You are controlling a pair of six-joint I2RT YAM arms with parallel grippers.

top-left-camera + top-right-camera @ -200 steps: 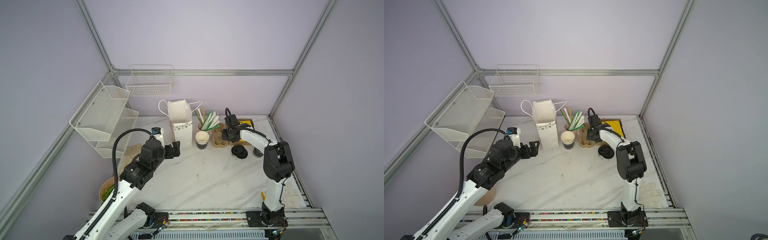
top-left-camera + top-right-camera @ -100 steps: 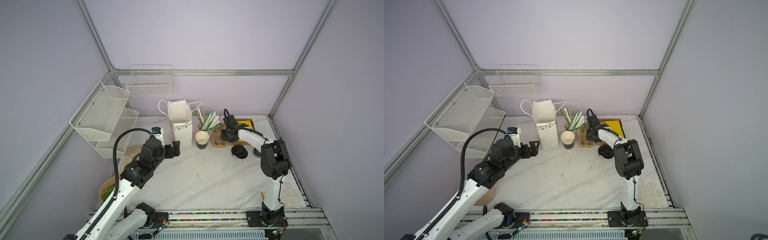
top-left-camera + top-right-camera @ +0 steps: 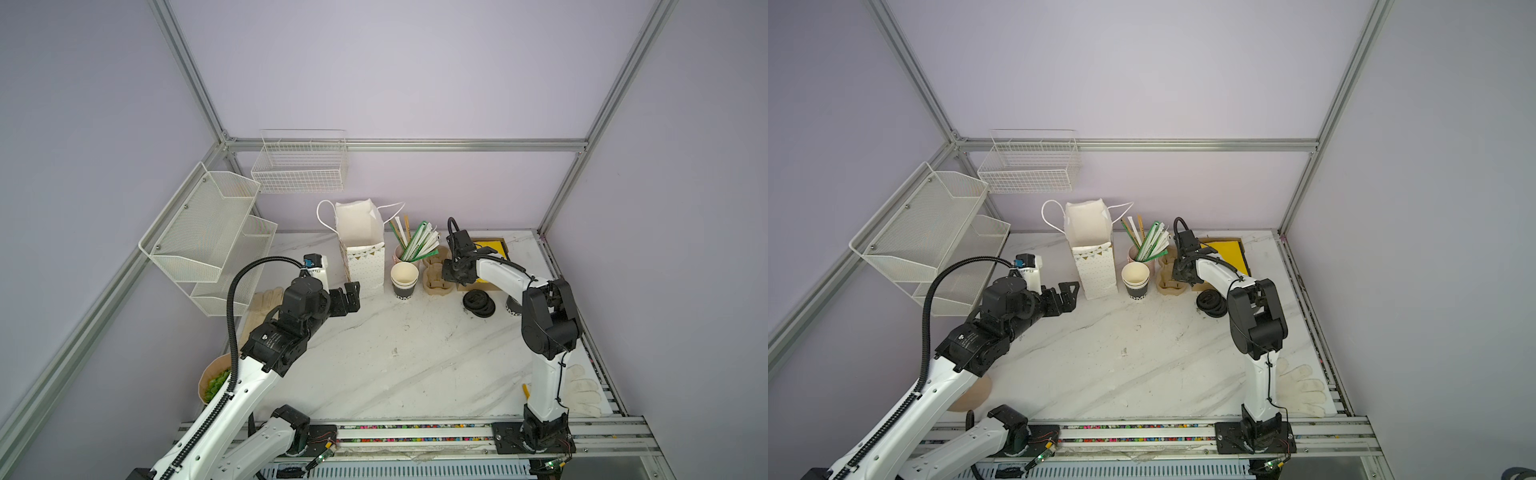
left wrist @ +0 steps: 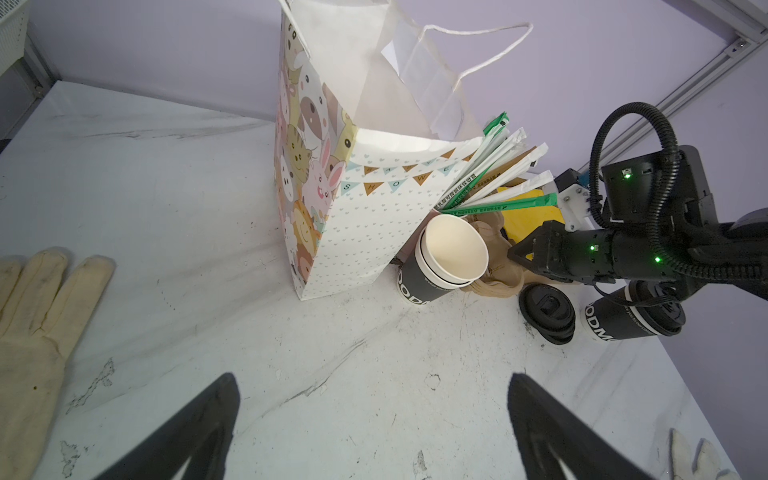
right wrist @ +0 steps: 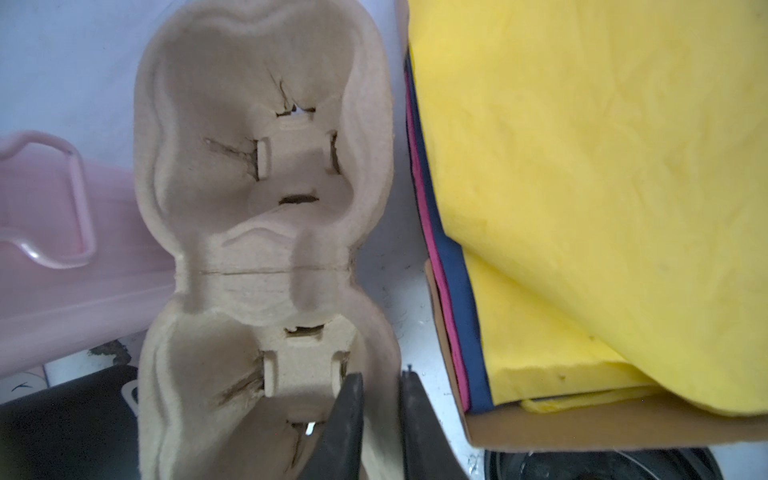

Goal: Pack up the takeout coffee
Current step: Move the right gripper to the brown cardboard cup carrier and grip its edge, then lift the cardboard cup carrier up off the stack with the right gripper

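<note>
While the left gripper [image 4: 374, 419] hangs with its fingers spread wide above the marble tabletop [image 4: 208, 208], near the paper gift bag [image 4: 365, 232], the right gripper [image 5: 381, 415] has its fingers pressed close together, pinching the side wall of the molded pulp cup carrier [image 5: 266, 166]. The takeout coffee [image 4: 615, 324] sits on the tabletop beneath the right arm, just beside the stack of black lids [image 4: 546, 311] and apart from the nested cups [image 4: 451, 257].

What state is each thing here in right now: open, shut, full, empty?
paper bag: upright, open.
stack of cups: upright, top one empty.
coffee cup: standing, partly hidden.
pink cup: upright, holding straws.
cup carrier: both pockets empty.
lids: stacked, off the cups.
left gripper: open, empty.
right gripper: pinching the cup carrier's rim.
</note>
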